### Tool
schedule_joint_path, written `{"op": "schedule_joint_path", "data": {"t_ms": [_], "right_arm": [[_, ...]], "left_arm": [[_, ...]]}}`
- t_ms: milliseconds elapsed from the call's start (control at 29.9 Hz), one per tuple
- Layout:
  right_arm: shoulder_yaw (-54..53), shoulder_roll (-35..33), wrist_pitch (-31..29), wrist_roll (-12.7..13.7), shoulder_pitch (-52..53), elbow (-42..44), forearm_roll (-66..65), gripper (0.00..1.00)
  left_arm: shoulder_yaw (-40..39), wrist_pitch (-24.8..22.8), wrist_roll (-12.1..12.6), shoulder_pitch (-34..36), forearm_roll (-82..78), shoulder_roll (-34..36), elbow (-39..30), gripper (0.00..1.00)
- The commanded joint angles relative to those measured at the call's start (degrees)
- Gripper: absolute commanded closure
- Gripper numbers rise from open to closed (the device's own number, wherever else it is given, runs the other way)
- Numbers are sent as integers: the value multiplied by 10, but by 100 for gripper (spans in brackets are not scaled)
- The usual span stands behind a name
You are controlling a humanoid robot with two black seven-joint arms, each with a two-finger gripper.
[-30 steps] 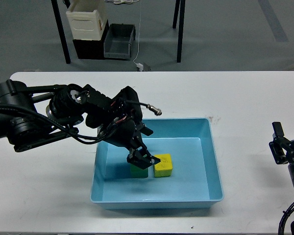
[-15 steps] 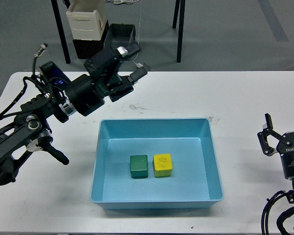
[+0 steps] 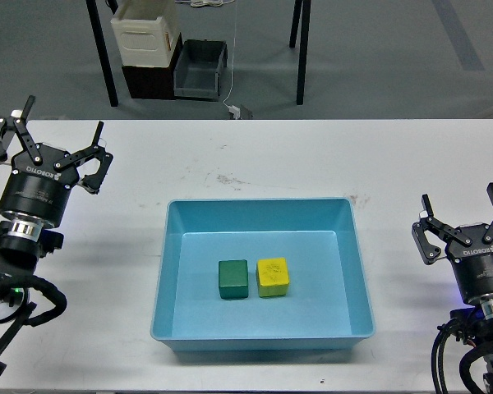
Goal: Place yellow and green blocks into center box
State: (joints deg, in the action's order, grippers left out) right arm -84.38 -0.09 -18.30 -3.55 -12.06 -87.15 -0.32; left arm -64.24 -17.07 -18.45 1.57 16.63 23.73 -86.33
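A green block (image 3: 232,279) and a yellow block (image 3: 273,277) lie side by side, touching or nearly so, on the floor of the light blue box (image 3: 357,263) at the table's center. My left gripper (image 3: 56,138) is at the far left of the table, upright, fingers spread open and empty. My right gripper (image 3: 463,213) is at the far right, upright, fingers spread open and empty. Both are well away from the box.
The white table (image 3: 271,156) carries only the box. Beyond its far edge stand black table legs (image 3: 103,57), a cream bin (image 3: 146,37) on a dark crate, and a grey bin (image 3: 200,70) on the floor.
My left arm has pulled out of the box, leaving the green block beside the yellow one, and swung back to the far left. My right gripper has risen a little and moved left.
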Motion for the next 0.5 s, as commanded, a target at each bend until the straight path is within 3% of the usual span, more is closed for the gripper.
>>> {"op": "schedule_joint_path", "data": {"t_ms": [0,468], "right_arm": [[0,1,0,-1,-21,1,1,0],[0,1,-3,-5,-31,5,0,0]], "left_arm": [[10,-1,-2,-36,50,-1,-13,0],[2,-8,-7,-120,88,-33,-53,0]]}}
